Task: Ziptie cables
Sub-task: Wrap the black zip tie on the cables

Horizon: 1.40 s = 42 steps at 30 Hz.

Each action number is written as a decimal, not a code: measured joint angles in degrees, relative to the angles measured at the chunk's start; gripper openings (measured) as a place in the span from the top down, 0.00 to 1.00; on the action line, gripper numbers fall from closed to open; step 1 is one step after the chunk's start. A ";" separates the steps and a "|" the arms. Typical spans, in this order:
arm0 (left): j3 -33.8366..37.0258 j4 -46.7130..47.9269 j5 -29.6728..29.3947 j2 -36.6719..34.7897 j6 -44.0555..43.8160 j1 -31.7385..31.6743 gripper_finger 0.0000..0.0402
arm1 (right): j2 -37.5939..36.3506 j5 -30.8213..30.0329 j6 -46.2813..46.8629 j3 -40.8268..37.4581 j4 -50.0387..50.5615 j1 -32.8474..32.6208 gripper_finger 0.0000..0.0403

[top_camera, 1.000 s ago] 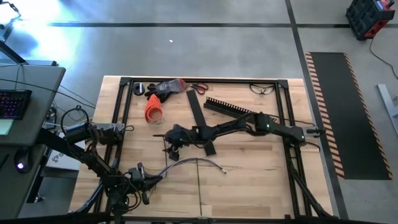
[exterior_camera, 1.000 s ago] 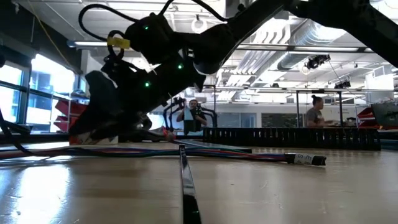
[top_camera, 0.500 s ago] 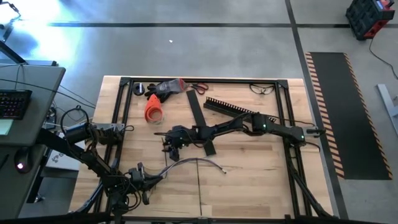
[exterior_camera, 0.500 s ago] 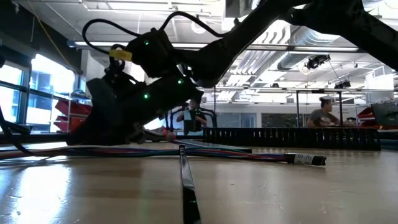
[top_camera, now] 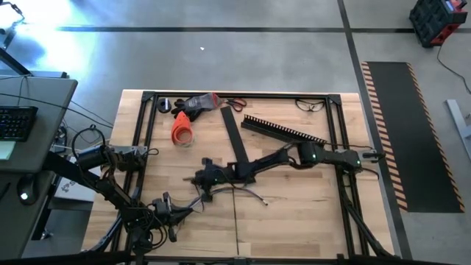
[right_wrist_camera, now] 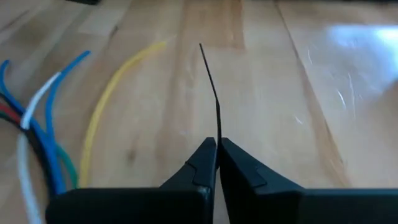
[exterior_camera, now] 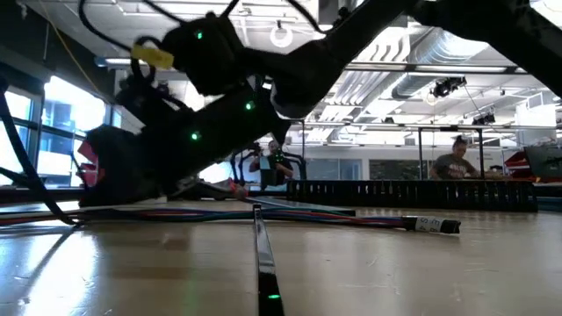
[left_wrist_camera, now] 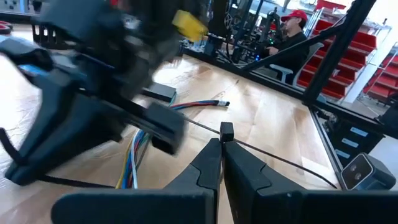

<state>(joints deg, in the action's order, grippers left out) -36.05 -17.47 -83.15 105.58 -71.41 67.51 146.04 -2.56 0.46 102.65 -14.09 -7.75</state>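
From above, your wooden table (top_camera: 309, 213) holds the cables (top_camera: 243, 191) near its front centre, right gripper (top_camera: 200, 179) beside them. At table level, people sit beyond. Left gripper (left_wrist_camera: 222, 144) pinches a ziptie (left_wrist_camera: 273, 158); right fingers (right_wrist_camera: 202, 163) clamp its tail (right_wrist_camera: 211, 93).

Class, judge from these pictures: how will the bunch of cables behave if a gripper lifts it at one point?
Probably floppy: the cables lie in a loose curve on the table, so they would likely sag either side of a grip. Their free ends splay apart, so strands may spread unless bundled. The wires look thin, so probably light.
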 joint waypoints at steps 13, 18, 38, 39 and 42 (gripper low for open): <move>-0.02 -0.53 -0.08 0.00 0.08 -0.80 1.00 | -1.97 -19.89 -16.26 -0.04 -3.76 -6.70 1.00; -0.02 -1.42 0.53 0.00 0.57 -0.80 1.00 | -3.82 -26.76 -29.45 -0.04 -4.17 -10.15 1.00; -0.04 -3.00 3.47 0.00 2.63 -0.58 1.00 | -3.98 -36.24 -49.38 -3.54 -10.14 -14.53 1.00; -0.04 -3.02 3.78 0.00 2.63 -0.58 1.00 | -3.98 -35.93 -50.07 -3.83 -10.46 -14.78 1.00; -0.04 -3.01 5.31 0.00 2.63 -0.59 1.00 | -3.96 -33.50 -50.18 -4.26 -10.80 -14.93 1.00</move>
<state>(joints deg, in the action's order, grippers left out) -36.10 -20.48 -77.84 105.58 -68.77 66.93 142.08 -36.06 -49.72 98.39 -24.89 -22.68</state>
